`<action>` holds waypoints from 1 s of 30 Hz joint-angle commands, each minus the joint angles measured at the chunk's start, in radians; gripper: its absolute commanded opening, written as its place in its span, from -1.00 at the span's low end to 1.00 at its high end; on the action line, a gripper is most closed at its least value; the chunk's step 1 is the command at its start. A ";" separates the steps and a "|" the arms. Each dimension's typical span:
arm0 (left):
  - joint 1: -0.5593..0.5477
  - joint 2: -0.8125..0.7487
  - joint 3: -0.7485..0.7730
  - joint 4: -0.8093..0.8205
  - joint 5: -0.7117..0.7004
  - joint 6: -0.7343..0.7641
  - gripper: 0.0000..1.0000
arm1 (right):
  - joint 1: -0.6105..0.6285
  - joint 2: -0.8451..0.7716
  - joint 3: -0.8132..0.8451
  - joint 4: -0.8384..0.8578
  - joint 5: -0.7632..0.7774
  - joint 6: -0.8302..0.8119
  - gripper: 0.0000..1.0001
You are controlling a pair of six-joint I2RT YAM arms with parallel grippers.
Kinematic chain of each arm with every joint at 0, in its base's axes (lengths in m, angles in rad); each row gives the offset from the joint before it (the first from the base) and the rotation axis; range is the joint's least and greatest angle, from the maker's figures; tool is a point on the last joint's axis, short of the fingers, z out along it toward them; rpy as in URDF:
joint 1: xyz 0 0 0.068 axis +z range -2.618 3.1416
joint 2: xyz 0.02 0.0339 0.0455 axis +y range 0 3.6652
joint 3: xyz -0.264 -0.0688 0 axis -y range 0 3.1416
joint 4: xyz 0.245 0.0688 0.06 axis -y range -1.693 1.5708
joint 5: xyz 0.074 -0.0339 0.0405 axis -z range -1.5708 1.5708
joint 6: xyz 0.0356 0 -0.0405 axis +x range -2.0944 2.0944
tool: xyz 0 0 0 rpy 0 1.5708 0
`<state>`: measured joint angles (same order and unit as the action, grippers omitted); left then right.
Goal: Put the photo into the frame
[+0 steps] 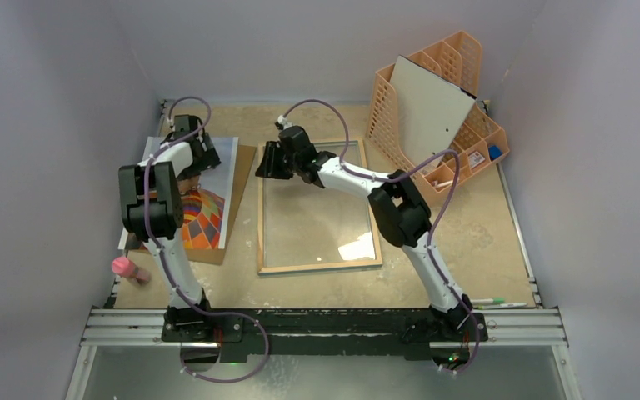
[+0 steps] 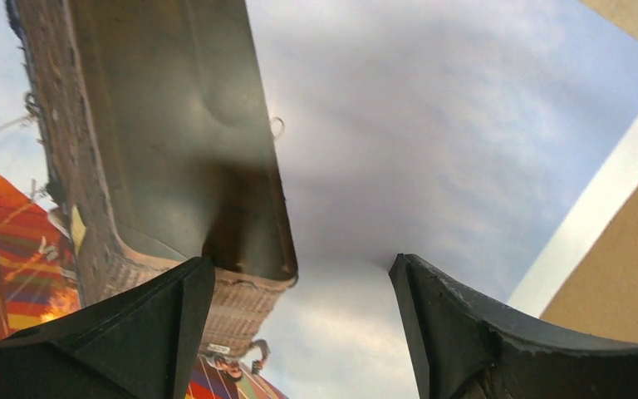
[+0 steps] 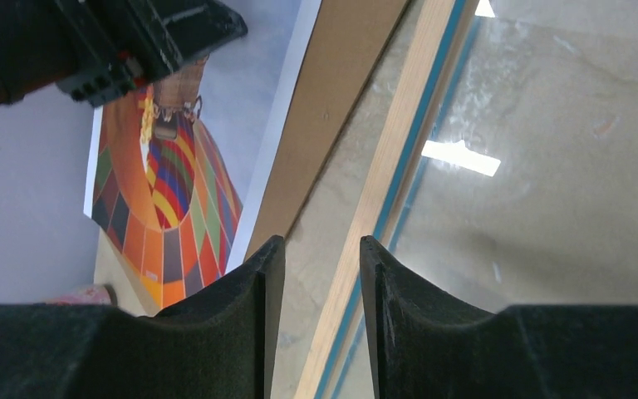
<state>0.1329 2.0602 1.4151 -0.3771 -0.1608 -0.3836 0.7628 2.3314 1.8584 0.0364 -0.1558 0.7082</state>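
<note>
1. Two pens (image 1: 496,302) lie at the 5 o'clock edge of the desk (image 1: 467,242), close to the right arm's base.
2. A pink thing (image 1: 129,268) sits at 7 o'clock, near the photo's near corner. It is too small to name.
3. The frame (image 1: 321,267) lies flat in the middle of the desk, wooden rim up. Its glass is bare and reflects a light.
4. The photo (image 1: 204,218) lies face up at 9 o'clock, outside the frame. It rests on a brown backing (image 1: 246,162), whose edge is just beside the frame's left rim.
5. The right pincer (image 3: 322,245) hangs over the frame's 11 o'clock corner. Its jaws stand partly apart, and the wooden rim runs under the gap between them. Desk shows beside the rim there, so nothing is pinched. Whether a finger touches the rim cannot be told.
6. The left pincer (image 2: 299,262) is over the photo's 12 o'clock end, above the pale sky beside the printed basket. It is spread wide and pinches nothing.
7. An orange organiser (image 1: 467,50) stands at 1 o'clock, with a grey-white board (image 1: 429,108) leaning tilted against it.
</note>
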 commanded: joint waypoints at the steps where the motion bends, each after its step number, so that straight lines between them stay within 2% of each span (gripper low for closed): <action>1: -0.028 0.093 -0.111 -0.199 0.207 -0.084 0.63 | 0.001 0.045 0.114 -0.003 -0.021 0.030 -0.17; 4: -0.028 0.066 -0.005 -0.208 0.212 -0.034 0.63 | 0.003 0.022 0.073 0.042 -0.021 0.036 -0.16; 8: -0.029 0.094 0.253 -0.187 0.217 0.012 0.63 | 0.003 -0.024 0.001 0.060 -0.053 0.029 -0.15; 14: -0.028 0.279 0.626 -0.148 0.151 -0.007 0.63 | 0.004 -0.067 -0.047 0.038 -0.065 -0.032 -0.15; 17: -0.027 0.377 0.752 -0.119 0.113 -0.020 0.63 | 0.002 -0.083 -0.062 0.026 -0.069 -0.063 -0.15; 21: -0.027 0.452 0.789 -0.046 0.155 -0.029 0.64 | 0.001 -0.104 -0.068 0.004 -0.053 -0.098 -0.15; 25: -0.027 0.485 0.759 0.004 0.226 -0.026 0.63 | 0.001 -0.116 -0.079 -0.011 -0.042 -0.114 -0.15; 30: -0.027 0.495 0.742 -0.057 0.214 -0.025 0.55 | 0.001 -0.116 -0.090 -0.021 -0.045 -0.111 -0.15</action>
<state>0.1059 2.5248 2.1735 -0.3969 0.0246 -0.4007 0.7628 2.2631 1.7813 0.0372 -0.2012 0.6243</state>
